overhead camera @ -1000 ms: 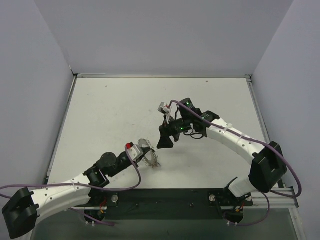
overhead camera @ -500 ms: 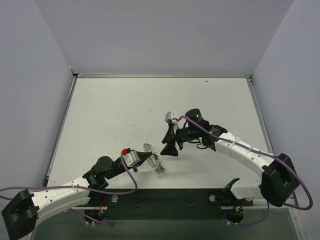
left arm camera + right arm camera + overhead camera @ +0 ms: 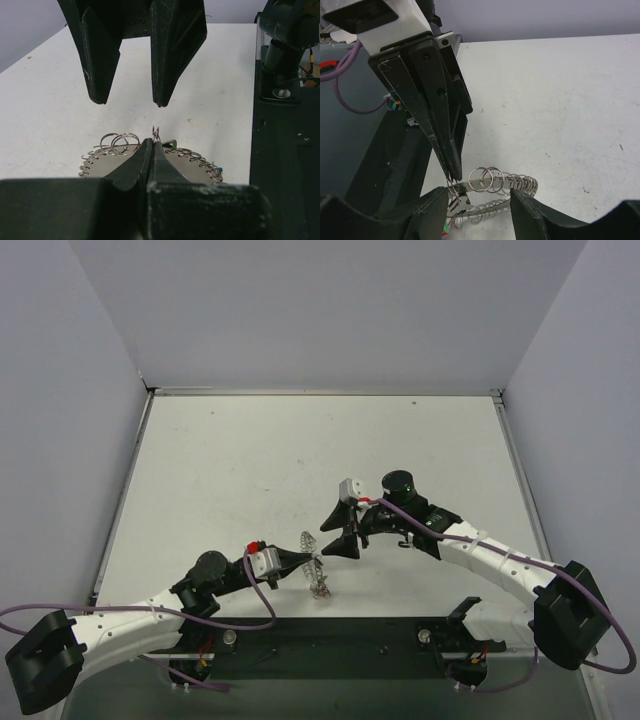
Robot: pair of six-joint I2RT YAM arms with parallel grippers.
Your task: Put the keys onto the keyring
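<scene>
My left gripper (image 3: pixel 302 560) is shut on a small split ring (image 3: pixel 156 132) at the rim of the keyring (image 3: pixel 315 570), holding the large silvery coil-edged ring tilted well above the table. The keyring shows beyond my jaw tips in the left wrist view (image 3: pixel 190 159) and edge-on, spring-like, in the right wrist view (image 3: pixel 520 184). A silver key blade (image 3: pixel 458 205) hangs from it, with a green head (image 3: pixel 172 144) and a blue bit (image 3: pixel 220 170) showing. My right gripper (image 3: pixel 340 538) is open and empty, its fingers (image 3: pixel 172 55) just short of the keyring.
Two more small split rings (image 3: pixel 487 179) hang on the keyring's rim. The black base rail (image 3: pixel 340 635) runs along the near table edge close behind the left gripper. White walls bound the table on three sides.
My right gripper has come toward the near edge, closing in on the keyring. My left gripper has carried the keyring a little right and turned it more edge-on.
</scene>
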